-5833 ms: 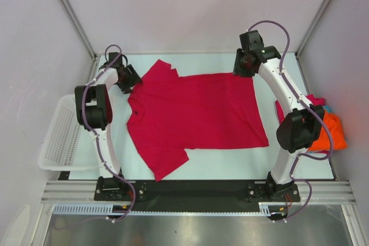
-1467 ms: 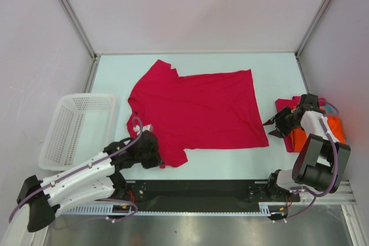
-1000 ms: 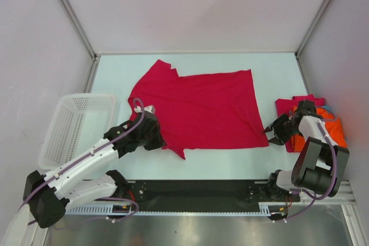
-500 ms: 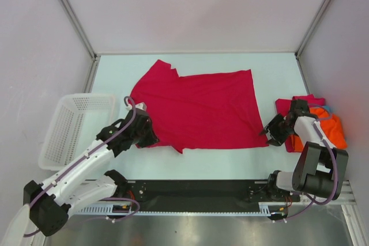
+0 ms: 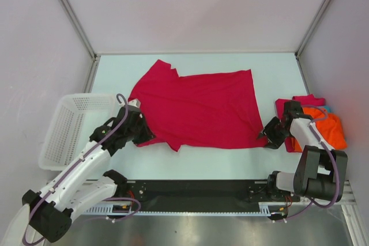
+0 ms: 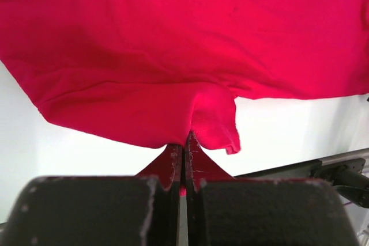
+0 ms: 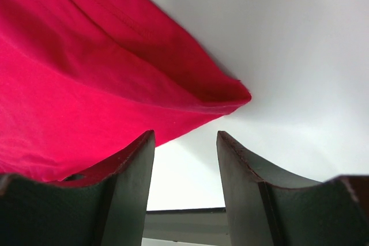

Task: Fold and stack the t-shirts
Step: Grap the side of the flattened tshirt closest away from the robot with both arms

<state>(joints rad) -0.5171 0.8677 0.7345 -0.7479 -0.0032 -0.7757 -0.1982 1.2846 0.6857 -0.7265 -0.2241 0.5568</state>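
Shirt pinched at my left, hem corner unclaimed at my right

The crimson t-shirt [image 5: 199, 108] lies spread flat on the middle of the table [image 5: 277, 67]. Its long axis runs left to right, with neck and sleeves toward my left arm and hem toward my right. The far sleeve [image 5: 161, 68] points off to the back left, and the near sleeve [image 6: 213, 113] is bunched at the front left edge.

My left pincer [image 6: 184, 142] is closed tight on that near sleeve, red cloth nipped between the fingers, and the body of the shirt stretches away ahead of it. My right pincer [image 7: 185, 136] has its fingers apart and holds nothing. The near hem corner [image 7: 230, 93] lies just ahead of its tips.

I judge the coming move turns on that. The corner is forward of my right pincer, on the nearer arm, so a short advance and a close should take it. Both gripped points would then sit along the shirt's near long edge, ready to fold away from me.

At the right edge the other t-shirts [image 5: 326, 128] sit in a heap, orange uppermost. The white basket [image 5: 66, 136] lies left of my left arm.
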